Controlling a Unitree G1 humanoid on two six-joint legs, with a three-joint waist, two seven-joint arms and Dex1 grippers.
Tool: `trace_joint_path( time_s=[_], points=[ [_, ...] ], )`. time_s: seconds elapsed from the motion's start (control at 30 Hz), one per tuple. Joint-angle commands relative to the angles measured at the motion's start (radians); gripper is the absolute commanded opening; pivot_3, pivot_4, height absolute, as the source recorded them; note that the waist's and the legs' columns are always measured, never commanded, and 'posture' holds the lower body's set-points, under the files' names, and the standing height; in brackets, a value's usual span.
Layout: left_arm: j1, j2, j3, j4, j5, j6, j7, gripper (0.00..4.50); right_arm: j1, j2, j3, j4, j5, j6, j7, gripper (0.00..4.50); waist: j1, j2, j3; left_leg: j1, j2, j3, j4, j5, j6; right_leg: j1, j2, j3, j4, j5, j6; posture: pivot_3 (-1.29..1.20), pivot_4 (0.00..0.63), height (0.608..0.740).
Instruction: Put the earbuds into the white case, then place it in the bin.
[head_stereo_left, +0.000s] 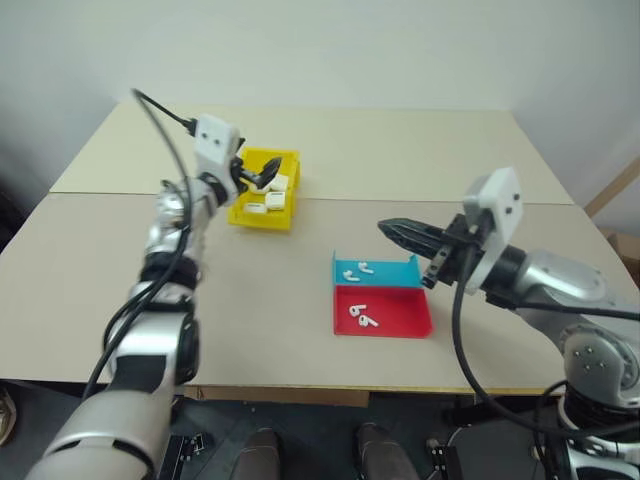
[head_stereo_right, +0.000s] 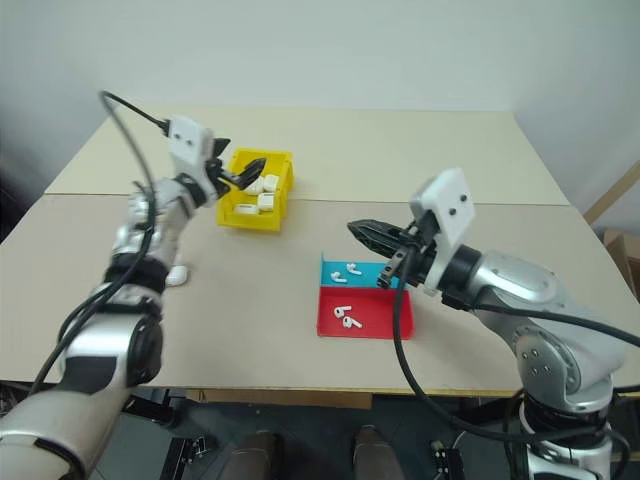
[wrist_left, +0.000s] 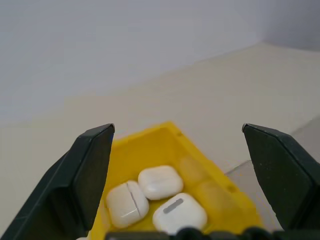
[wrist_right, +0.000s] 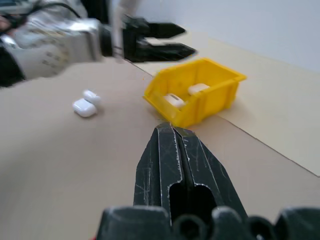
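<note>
Left gripper (wrist_left: 177, 165) spread wide and empty above the yellow bin (head_stereo_left: 264, 188).
My right gripper (head_stereo_left: 392, 229) is pinched together, holding nothing, over the red and blue tray (head_stereo_left: 380, 296). Bin holds at least three white cases (wrist_left: 159, 181); two more (wrist_right: 86, 103) lie on the table (head_stereo_left: 280, 290); four earbuds (head_stereo_left: 362, 318) in tray.

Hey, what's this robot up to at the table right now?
It is packing earbud cases into the yellow bin. The left end effector hovers open over the bin, holding nothing, with several white cases lying inside. The right end effector is shut and empty above the red and blue tray, where loose earbuds wait. Two more cases sit on the table.
</note>
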Motion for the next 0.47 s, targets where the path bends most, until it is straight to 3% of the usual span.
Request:
trace_joint_path(
  time_s=[0.03,0.27,0.47],
  points=[
    [0.211,0.146,0.027,-0.446,-0.220,0.167,-0.270,4.45,0.087,-0.047,-0.047,0.002,-0.030,-0.099,0.068,0.00,-0.006,0.000,0.000,0.000,0.000,0.000,0.000,0.000,0.000,0.000,0.000,0.001,0.000,0.000,0.000,0.00,0.150,0.740],
    [0.528,0.365,0.172,-0.824,-0.530,0.449,-0.417,4.45,0.218,-0.167,-0.127,0.047,-0.015,-0.203,0.258,0.00,0.004,0.000,0.000,0.008,0.002,0.001,0.000,0.002,-0.001,0.008,0.000,0.000,-0.001,0.001,0.000,0.00,0.150,0.740],
    [0.646,0.467,0.237,-0.945,-0.602,0.505,-0.466,4.45,0.230,-0.257,-0.150,0.077,0.007,-0.243,0.381,0.00,0.003,0.000,0.000,0.013,0.002,0.001,-0.001,0.001,-0.001,0.015,0.001,-0.001,-0.004,-0.004,0.005,0.00,0.150,0.740]
  ],
)
